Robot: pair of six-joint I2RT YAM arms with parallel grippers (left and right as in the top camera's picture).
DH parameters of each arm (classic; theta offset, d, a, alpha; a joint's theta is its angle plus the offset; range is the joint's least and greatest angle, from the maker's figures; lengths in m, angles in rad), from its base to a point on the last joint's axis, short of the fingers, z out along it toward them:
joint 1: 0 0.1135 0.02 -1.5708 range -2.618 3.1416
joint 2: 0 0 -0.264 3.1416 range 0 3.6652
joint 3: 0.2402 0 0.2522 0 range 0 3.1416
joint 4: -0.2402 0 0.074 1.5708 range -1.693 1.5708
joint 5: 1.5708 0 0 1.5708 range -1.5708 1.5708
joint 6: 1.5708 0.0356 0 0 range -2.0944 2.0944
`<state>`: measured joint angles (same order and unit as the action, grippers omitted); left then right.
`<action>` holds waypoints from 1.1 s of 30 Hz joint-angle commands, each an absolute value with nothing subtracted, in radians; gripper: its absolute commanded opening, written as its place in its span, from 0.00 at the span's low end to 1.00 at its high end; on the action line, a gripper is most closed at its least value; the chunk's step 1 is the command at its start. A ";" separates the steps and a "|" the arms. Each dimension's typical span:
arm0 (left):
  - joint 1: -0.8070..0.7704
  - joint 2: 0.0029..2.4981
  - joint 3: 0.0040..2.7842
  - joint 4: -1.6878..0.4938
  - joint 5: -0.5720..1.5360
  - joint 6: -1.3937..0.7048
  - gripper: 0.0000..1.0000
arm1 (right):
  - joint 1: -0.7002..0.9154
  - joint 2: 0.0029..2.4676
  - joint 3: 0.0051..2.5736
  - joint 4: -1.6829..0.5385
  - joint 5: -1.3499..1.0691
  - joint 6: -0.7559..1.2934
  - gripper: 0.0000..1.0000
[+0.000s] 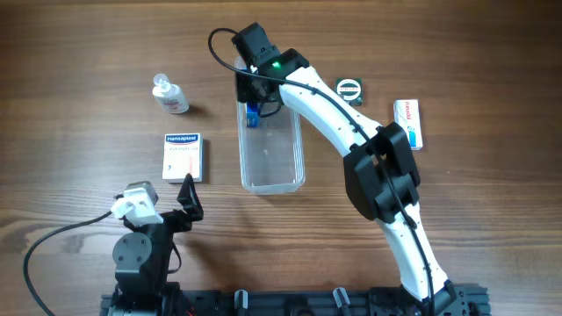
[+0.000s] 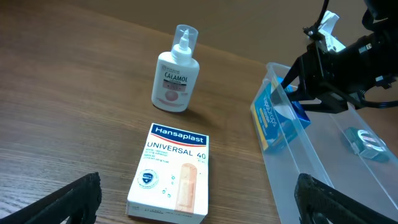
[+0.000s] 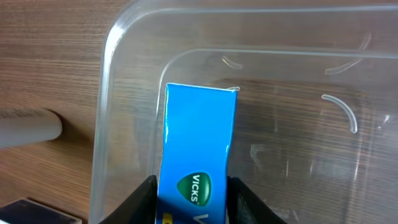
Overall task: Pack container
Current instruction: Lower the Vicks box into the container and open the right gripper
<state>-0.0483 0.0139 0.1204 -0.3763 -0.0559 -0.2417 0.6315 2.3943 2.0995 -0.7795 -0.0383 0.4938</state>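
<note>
You get soft, even light on the surface [image 1: 88, 53], with faint, short shadows. Pale glare streaks the container [image 3: 109, 93] rim, and your right wrist view blurs along its lower edge.

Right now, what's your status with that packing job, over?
Right gripper shut on Vicks box, inside container at its far end. Left gripper open, idle near Hansaplast box. No obstruction seen.
</note>
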 commanded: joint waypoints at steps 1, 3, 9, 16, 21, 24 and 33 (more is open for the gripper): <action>-0.054 0.007 0.113 -0.373 -0.069 -0.243 1.00 | 0.631 2.412 2.122 -0.778 -0.068 0.499 0.37; -0.054 0.007 0.113 -0.373 -0.069 -0.243 1.00 | 0.631 2.410 2.122 -0.779 -0.069 0.499 0.40; -0.054 0.007 0.113 -0.373 -0.069 -0.243 1.00 | 0.631 2.396 2.122 -0.779 -0.068 0.497 0.44; -0.054 0.007 0.113 -0.373 -0.069 -0.243 1.00 | 0.631 2.370 2.122 -0.785 -0.065 0.496 0.45; -0.054 0.007 0.113 -0.373 -0.069 -0.243 1.00 | 0.631 2.334 2.122 -0.802 -0.021 0.496 0.45; -0.054 0.007 0.113 -0.373 -0.069 -0.243 1.00 | 0.631 2.308 2.122 -0.801 -0.001 0.492 0.45; -0.054 0.007 0.113 -0.373 -0.069 -0.243 1.00 | 0.631 2.273 2.122 -0.805 0.000 0.470 0.46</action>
